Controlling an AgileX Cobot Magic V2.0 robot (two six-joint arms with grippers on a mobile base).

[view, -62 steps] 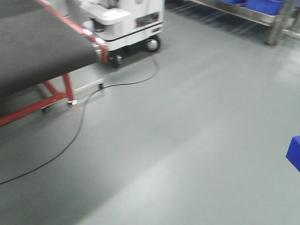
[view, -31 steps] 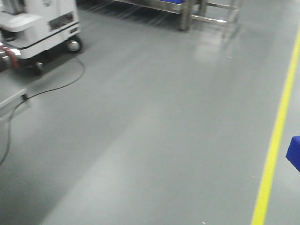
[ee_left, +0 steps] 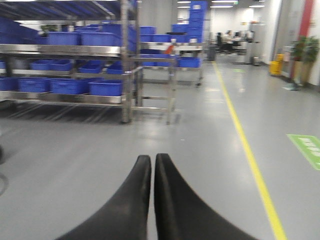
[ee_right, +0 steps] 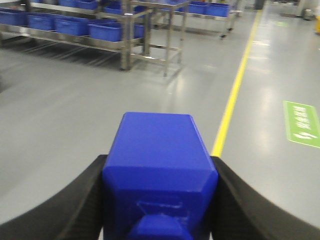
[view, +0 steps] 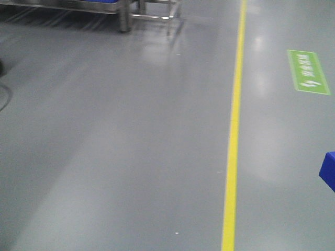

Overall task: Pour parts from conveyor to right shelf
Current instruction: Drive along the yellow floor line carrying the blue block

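Blue plastic fills the middle of the right wrist view: the blue block (ee_right: pixel 157 145) sits clamped in the right hand (ee_right: pixel 160 172), pressed between its two black fingers (ee_right: pixel 75 200). One finger is against each side of the block, and a small square nub shows on the face nearest the camera. The block is held clear of the grey floor (ee_right: pixel 60 115).

The left hand (ee_left: pixel 152 165) is clenched. Its dark fingers meet along a thin seam with nothing between them.

A steel shelf (ee_left: pixel 75 50) stands well ahead of both hands, on the left side of each wrist view. Its tiers carry rows of blue bins (ee_left: pixel 70 86), and more bins are stacked on racks farther back. Only the shelf's lowest part shows in the front view, at the top edge.

A yellow line (view: pixel 234 104) runs along the floor away from the robot, to the right of the shelf. A green sign (view: pixel 309 71) is painted on the floor to the right of the line. At the right edge of the front view a blue corner (view: pixel 328 170) pokes in; too little of it shows to tell what it is.
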